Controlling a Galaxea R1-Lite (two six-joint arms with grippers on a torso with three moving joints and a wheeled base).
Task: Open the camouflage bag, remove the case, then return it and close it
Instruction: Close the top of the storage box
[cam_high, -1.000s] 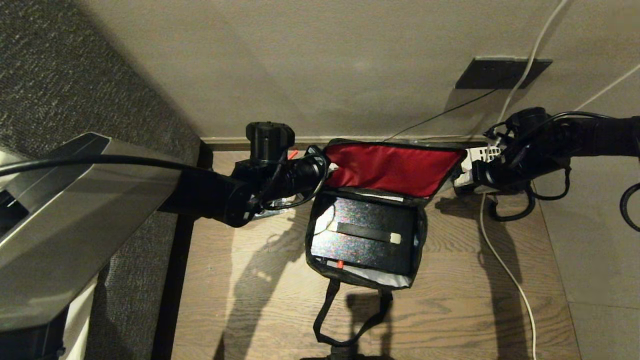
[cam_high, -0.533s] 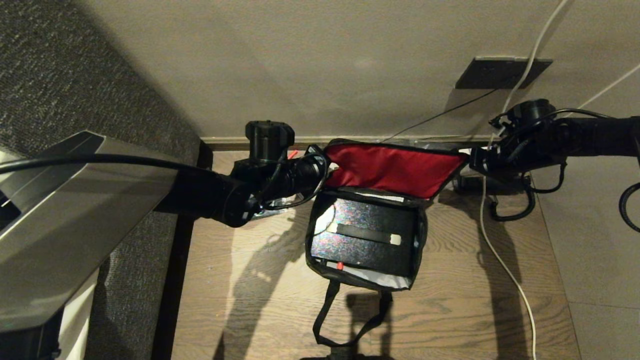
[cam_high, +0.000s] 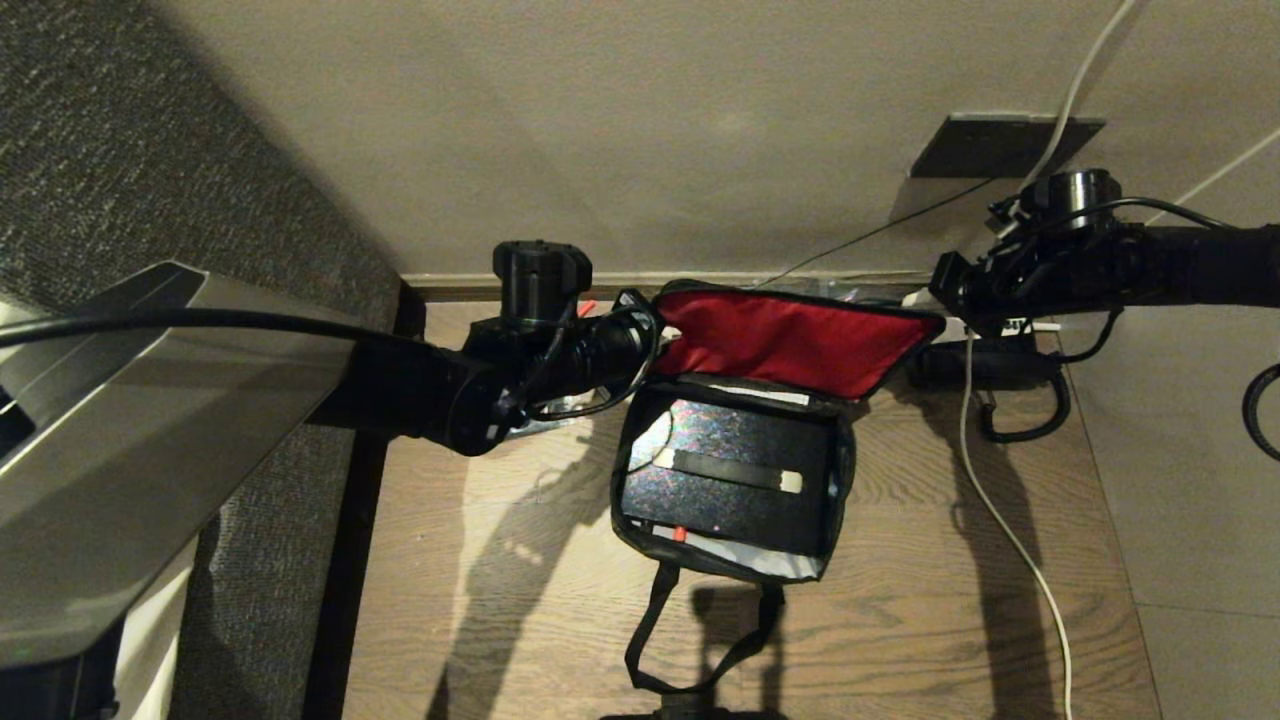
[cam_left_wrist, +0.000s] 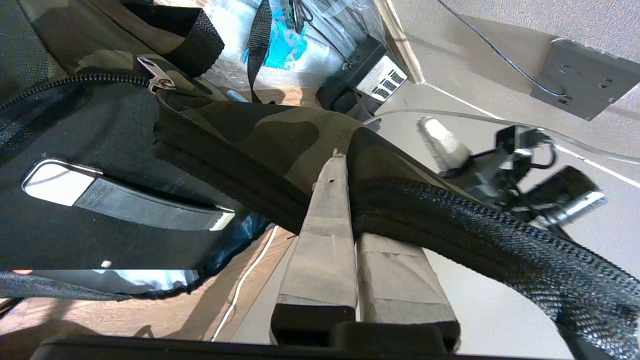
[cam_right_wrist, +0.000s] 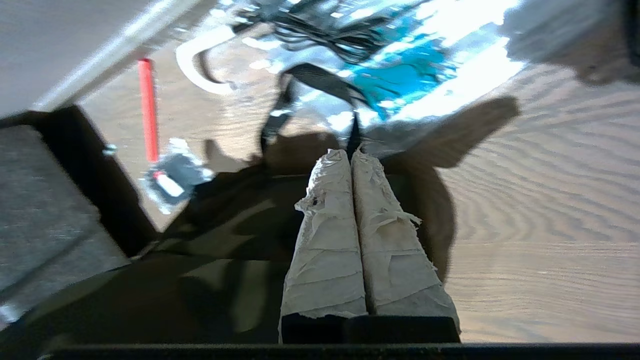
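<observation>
Here, bag: the camouflage bag (cam_high: 735, 470) lies open at frame centre on the wooden floor (cam_high: 920, 610), red-lined flap (cam_high: 790, 340) raised toward the wall.
Case: the case (cam_high: 725, 485) sits flat inside the bag, strap handle up.
Left tool: the left gripper (cam_left_wrist: 345, 165), at the flap's left corner, has its fingers pinching the bag's black-trimmed edge.
Right tool: the right gripper (cam_right_wrist: 350, 155), at the flap's right corner, has its fingers pressed together; whether they catch fabric cannot be told.

My camouflage bag (cam_high: 735, 470) lies open on the wooden floor, its red-lined flap raised toward the wall. The case (cam_high: 725, 485), black and speckled, lies flat inside, strap handle up.
</observation>
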